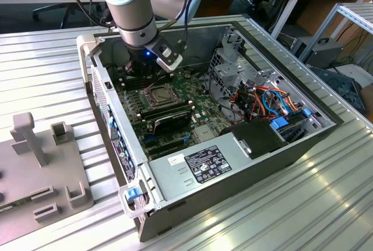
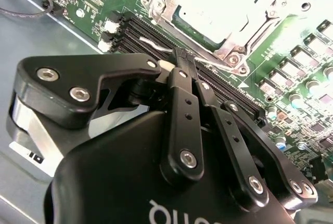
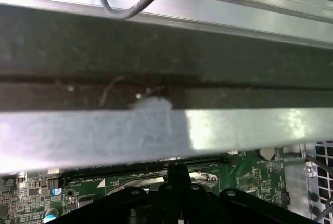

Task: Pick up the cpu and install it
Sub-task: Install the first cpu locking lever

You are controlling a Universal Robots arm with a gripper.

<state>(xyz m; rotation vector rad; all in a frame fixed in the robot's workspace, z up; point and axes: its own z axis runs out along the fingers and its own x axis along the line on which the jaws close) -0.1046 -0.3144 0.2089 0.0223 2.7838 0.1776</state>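
The cpu (image 2: 218, 3) shows as a pale silver-grey square lying flat in the motherboard socket, with the metal socket frame (image 2: 161, 5) around it. In the exterior view the socket (image 1: 156, 94) sits mid-board inside the open computer case (image 1: 111, 105). My gripper (image 2: 179, 60) is shut, its black fingers meeting in a narrow tip just beside the socket, over the black memory slots (image 2: 151, 31) and a thin wire lever (image 2: 218, 67). Nothing shows between the fingers. The exterior view has the gripper (image 1: 141, 73) low in the case, behind the socket. In the first wrist view the fingertip (image 3: 177, 171) points at the board.
Black memory sticks (image 1: 166, 114) lie in front of the socket. A metal drive cage (image 1: 233, 64) and coloured cables (image 1: 268, 99) fill the case on the exterior view's right. The case wall (image 3: 156, 130) is close to the wrist. A grey fixture (image 1: 41, 163) stands at the exterior view's left.
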